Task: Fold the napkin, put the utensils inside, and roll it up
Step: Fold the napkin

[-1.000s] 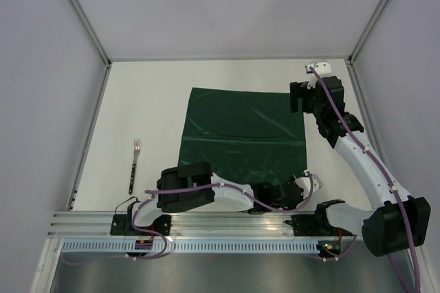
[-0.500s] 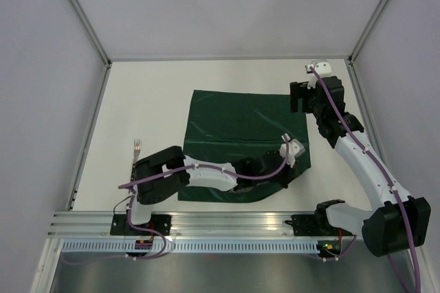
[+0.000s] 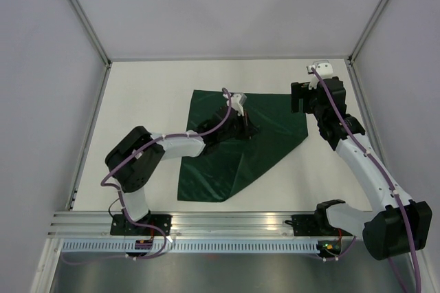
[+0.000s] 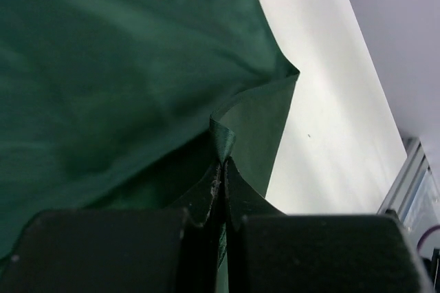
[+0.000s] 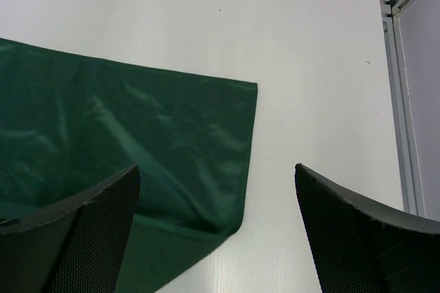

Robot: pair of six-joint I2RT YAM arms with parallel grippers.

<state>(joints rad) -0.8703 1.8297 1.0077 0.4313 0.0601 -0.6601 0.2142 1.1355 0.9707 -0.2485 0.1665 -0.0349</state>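
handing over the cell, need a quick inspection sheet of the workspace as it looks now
surface: white table
job's things: napkin dark green, near right corner lifted and drawn diagonally over the middle; no utensils in view
clutter: nothing seen
hands: left hand shut on the napkin corner; right hand open, hovering above the far right corner
cables: purple cables along both arms
surroundings: grey walls, metal rail at near edge

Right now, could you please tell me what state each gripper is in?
Left gripper: closed, pinching a fold of the napkin.
Right gripper: open, holding nothing.
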